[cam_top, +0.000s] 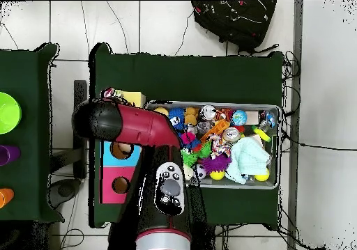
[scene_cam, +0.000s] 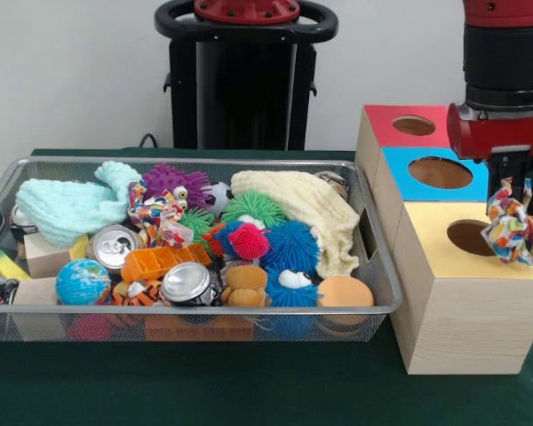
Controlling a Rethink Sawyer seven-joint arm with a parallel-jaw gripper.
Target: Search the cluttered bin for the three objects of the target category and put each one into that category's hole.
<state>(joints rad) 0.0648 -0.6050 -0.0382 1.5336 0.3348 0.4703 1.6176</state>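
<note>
The wire bin [scene_cam: 373, 293] is silver-grey mesh on a dark green table [scene_cam: 204, 390]. Inside it lie a mint-green knitted cloth [scene_cam: 67, 209], a pale cream cloth [scene_cam: 306, 209], a purple spiky toy [scene_cam: 173, 182], a green spiky ball [scene_cam: 253, 206], a blue spiky ball [scene_cam: 293, 246] and a pink one [scene_cam: 249, 241], an orange tray [scene_cam: 160, 262], a blue-and-green globe ball [scene_cam: 82, 282], two silver cans [scene_cam: 186, 284] and a pale orange disc [scene_cam: 345, 291]. The pale wooden box [scene_cam: 466, 328] has a yellow top; the ones behind it are blue [scene_cam: 409, 177] and red [scene_cam: 386, 124]. The gripper [scene_cam: 508, 182], black under a red arm [cam_top: 132, 125], holds a multicoloured patterned cloth [scene_cam: 515, 232] of white, red, blue and yellow.
</note>
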